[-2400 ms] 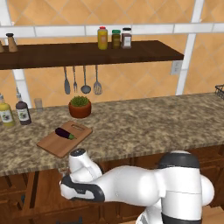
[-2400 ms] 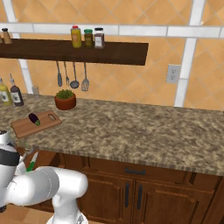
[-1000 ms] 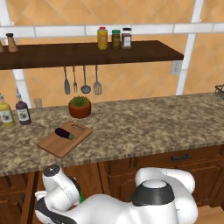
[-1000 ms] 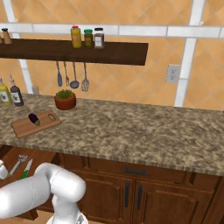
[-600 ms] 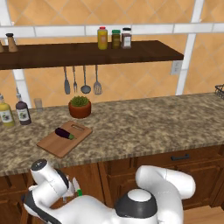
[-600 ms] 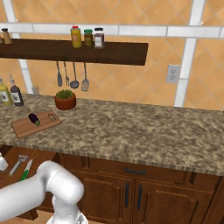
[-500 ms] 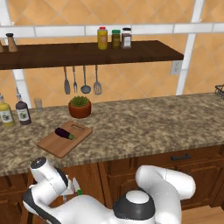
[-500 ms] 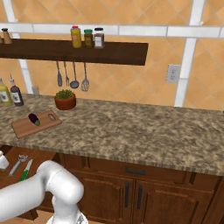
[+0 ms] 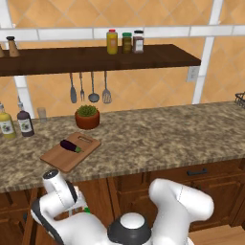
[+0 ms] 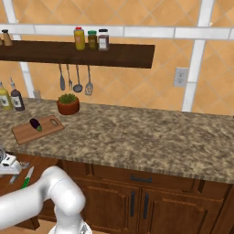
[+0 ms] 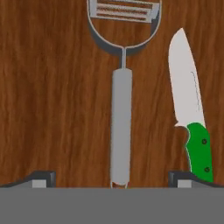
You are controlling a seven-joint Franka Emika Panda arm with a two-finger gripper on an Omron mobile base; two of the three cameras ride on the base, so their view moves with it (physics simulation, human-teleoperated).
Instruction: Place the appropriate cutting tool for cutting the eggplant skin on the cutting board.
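Observation:
The cutting tool, a grey peeler point(image 11: 121, 127), lies flat on dark wood in the hand view, forked head toward the top. My gripper point(image 11: 111, 178) hangs straight above it, open, with its fingertips point(image 11: 43, 177) wide apart on either side of the handle's end and touching nothing. Up on the counter the dark purple eggplant point(image 9: 71, 146) point(image 10: 35, 123) lies on the wooden cutting board point(image 9: 57, 160) point(image 10: 25, 132). My arm reaches down below the counter's front edge at the left.
A knife with a green handle point(image 11: 197, 151) point(image 10: 26, 177) lies just right of the peeler, blade parallel to it. A potted plant point(image 9: 87, 116), two bottles point(image 9: 24, 123) and hanging utensils point(image 9: 93, 88) stand behind the board. Brown cabinet fronts point(image 10: 137, 201) run below the counter.
The arm has swung from counter height down and to the left, below the counter edge. Over the last half second it has moved a little to the right, and the gripper has stayed open.

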